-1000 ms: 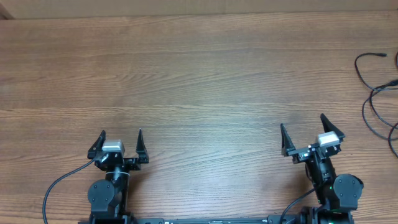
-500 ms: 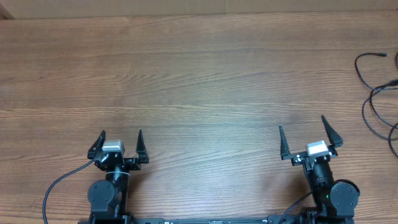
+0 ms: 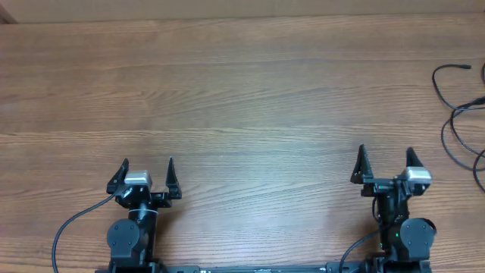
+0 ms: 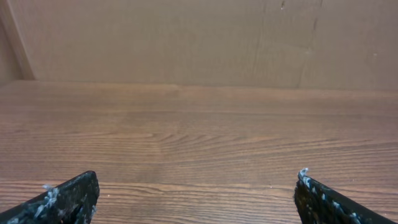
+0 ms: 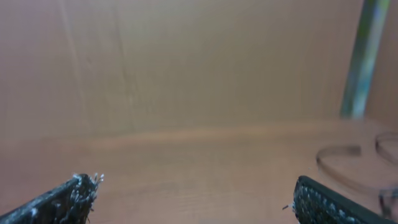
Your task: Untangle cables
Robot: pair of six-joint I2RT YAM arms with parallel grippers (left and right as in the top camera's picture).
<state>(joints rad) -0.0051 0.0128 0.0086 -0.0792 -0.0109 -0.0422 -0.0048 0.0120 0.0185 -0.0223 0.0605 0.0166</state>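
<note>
The cables are thin black cords in loose loops at the table's far right edge, partly cut off by the frame, with a small plug end at the top. They show blurred in the right wrist view. My right gripper is open and empty at the near right, left of the cables and apart from them. Its fingertips show at the bottom corners of the right wrist view. My left gripper is open and empty at the near left, far from the cables.
The wooden table spans the overhead view. A plain brown wall stands behind its far edge. A thicker black arm cable curves beside the left arm base.
My right gripper has swung to the right and now points straight ahead, closer to the cables. The left arm and the cables have not moved.
</note>
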